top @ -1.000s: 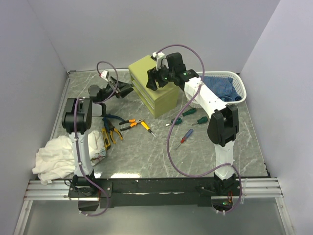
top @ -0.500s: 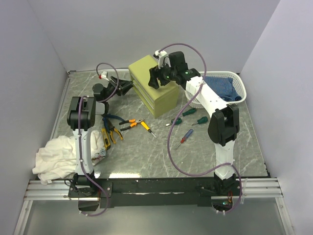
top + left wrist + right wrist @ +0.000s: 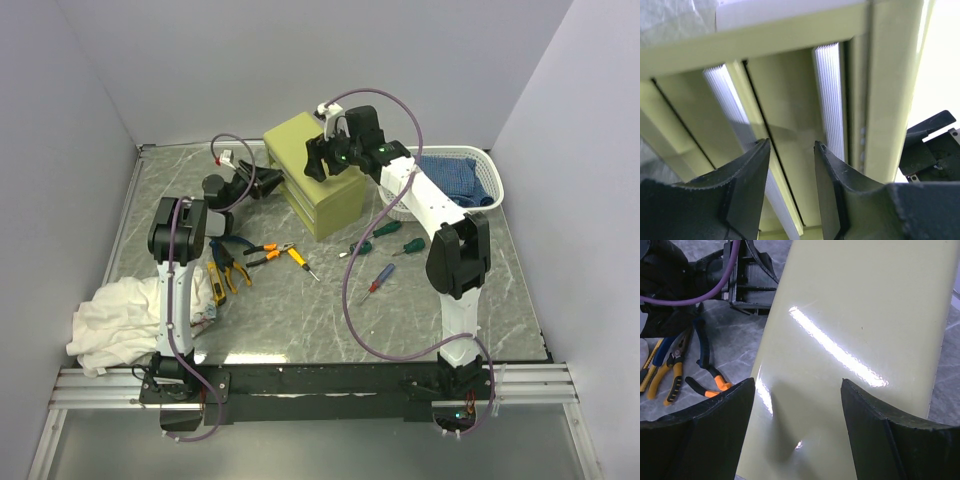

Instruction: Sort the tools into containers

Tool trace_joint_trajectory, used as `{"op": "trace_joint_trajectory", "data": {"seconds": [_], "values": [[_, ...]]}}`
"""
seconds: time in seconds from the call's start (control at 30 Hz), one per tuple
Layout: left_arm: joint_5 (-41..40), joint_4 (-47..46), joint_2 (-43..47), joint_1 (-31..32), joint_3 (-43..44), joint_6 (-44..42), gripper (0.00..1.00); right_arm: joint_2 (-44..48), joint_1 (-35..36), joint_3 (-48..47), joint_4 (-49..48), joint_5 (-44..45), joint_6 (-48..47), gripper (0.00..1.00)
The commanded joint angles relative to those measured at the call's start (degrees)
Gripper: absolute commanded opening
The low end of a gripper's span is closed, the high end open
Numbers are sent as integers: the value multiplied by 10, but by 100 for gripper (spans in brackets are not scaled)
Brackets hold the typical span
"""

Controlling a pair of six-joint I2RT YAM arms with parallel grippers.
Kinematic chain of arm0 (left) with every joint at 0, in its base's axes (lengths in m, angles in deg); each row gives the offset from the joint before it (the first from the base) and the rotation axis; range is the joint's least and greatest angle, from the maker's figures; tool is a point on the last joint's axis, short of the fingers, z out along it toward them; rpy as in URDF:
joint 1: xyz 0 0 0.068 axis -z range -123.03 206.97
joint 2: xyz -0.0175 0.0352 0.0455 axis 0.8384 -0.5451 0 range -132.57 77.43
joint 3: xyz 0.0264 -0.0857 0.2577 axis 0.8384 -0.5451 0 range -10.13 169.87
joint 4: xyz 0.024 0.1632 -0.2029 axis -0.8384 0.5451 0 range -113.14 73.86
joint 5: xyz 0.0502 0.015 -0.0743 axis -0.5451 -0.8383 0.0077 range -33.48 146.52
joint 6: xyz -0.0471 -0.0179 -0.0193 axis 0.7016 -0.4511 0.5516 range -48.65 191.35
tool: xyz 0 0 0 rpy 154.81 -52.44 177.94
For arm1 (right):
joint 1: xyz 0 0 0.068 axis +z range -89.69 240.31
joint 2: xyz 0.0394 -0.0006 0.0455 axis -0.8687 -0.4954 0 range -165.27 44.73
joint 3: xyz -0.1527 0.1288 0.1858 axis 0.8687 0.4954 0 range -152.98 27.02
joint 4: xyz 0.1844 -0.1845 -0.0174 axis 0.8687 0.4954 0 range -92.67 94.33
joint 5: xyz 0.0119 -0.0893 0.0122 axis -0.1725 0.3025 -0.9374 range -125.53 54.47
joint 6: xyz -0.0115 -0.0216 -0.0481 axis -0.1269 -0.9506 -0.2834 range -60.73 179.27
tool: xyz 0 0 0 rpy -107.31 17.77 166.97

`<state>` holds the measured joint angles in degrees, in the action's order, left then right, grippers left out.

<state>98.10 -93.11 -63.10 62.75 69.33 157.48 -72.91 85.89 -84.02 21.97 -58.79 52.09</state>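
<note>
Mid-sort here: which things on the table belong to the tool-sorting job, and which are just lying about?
Job: olive cabinet, blue pliers, orange pliers, yellow pliers, yellow utility knife, orange screwdriver, left green screwdriver, right green screwdriver, red-blue screwdriver.

Lying about: white cloth, white basket, blue cloth inside it.

L pincer, R pincer: jaws apart

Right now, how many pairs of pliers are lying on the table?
3, grouped on the table near-left of the olive cabinet: blue-handled pliers, orange-handled pliers beside them, and yellow-handled pliers nearer the arm bases. More may be hidden under the white cloth.
</note>
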Motion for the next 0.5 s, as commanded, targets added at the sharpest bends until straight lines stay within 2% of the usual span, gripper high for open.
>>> {"op": "trace_joint_trajectory", "data": {"seconds": [0.0, 0.17, 0.47], "values": [[1, -63, 35, 0, -38, 19, 47, -40, -14, 40, 152, 50, 10, 77], [1, -75, 56, -3, -55, 26, 46, -46, -14, 34, 152, 46, 12, 77], [-4, -68, 42, 5, -18, 28, 47, -50, -13, 33, 152, 49, 9, 77]]}}
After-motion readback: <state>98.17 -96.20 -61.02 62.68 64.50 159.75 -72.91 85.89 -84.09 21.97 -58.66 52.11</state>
